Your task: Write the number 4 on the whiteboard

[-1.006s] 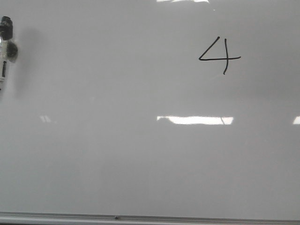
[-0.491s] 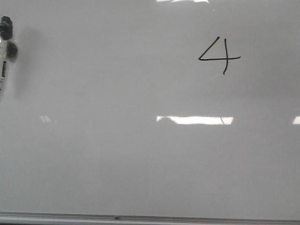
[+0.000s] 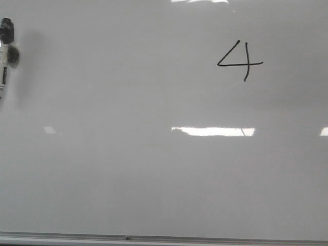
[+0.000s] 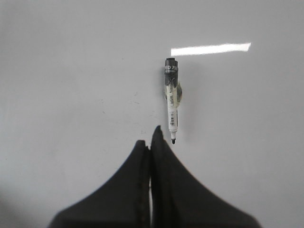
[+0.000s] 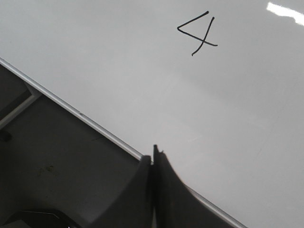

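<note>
The whiteboard [image 3: 128, 169] fills the front view, glossy and pale grey. A thin black number 4 [image 3: 241, 60] is drawn at its upper right; it also shows in the right wrist view as the number 4 [image 5: 198, 34] on the whiteboard [image 5: 228, 118]. A white marker [image 3: 5, 48] with a black cap lies at the board's left edge. In the left wrist view the marker [image 4: 171, 99] lies uncapped on the whiteboard [image 4: 71, 85], its tip just beyond my left gripper [image 4: 150, 142], which is shut and empty. My right gripper [image 5: 153, 159] is shut and empty over the board's edge rail.
A thin metal rail [image 3: 164, 238] runs along the whiteboard's near edge. In the right wrist view the rail [image 5: 71, 110] crosses diagonally, with a dark surface [image 5: 57, 166] beyond it. Bright light reflections [image 3: 212, 131] lie on the board.
</note>
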`<state>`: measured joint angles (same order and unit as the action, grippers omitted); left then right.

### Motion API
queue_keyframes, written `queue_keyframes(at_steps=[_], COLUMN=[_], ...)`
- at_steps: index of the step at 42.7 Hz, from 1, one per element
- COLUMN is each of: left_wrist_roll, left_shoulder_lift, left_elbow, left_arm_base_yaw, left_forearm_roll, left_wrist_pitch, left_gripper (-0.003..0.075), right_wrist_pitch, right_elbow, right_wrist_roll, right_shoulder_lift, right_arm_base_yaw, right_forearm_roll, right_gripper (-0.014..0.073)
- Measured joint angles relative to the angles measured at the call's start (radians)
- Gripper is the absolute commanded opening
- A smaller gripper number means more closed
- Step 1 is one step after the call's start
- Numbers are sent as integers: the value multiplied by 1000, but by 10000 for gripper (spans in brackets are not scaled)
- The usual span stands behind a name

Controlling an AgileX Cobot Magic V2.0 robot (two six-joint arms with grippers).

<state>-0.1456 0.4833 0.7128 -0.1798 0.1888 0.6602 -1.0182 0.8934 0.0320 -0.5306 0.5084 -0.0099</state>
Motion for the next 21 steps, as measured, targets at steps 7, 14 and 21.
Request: queue_keyframes(at_steps=[7, 14, 21], left_wrist_roll=[0, 0, 0], left_shoulder_lift=[-152, -305, -406], left_elbow=[-160, -314, -435], left_arm_base_yaw=[7, 7, 7], left_forearm_roll=[0, 0, 2], left_wrist_pitch=[-121, -252, -368], left_gripper=[-20, -20, -20], right_wrist_pitch=[0, 0, 0], right_elbow=[0, 0, 0], right_wrist_roll=[0, 0, 0], right_shoulder_lift=[0, 0, 0], right_arm_base_yaw=[0, 0, 0], right_forearm_roll=[0, 0, 0], right_gripper=[-69, -69, -69])
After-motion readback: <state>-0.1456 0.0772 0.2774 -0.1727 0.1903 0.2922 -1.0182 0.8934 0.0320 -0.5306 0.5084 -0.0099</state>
